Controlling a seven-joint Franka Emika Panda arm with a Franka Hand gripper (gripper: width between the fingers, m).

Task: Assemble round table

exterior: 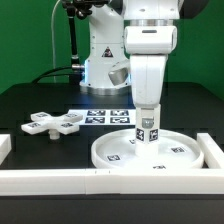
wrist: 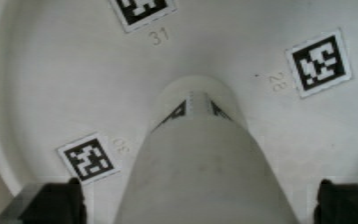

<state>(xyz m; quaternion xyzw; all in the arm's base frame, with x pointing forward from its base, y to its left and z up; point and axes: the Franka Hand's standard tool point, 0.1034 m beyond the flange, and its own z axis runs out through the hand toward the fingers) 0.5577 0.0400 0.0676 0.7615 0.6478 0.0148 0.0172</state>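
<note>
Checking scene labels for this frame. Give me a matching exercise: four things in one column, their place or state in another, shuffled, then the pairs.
Things:
1. round disc
2. cylinder leg
3. cross-shaped base
4. gripper

Places or states:
A. lying alone on the black table, at the exterior view's left
B. open, right above the leg's top
C. flat on the table in the corner of the white border rails
D. upright on the disc's middle

Pairs: 1-C, 2-D, 3-A, 4-B

The wrist view shows the leg running down to the disc.
</note>
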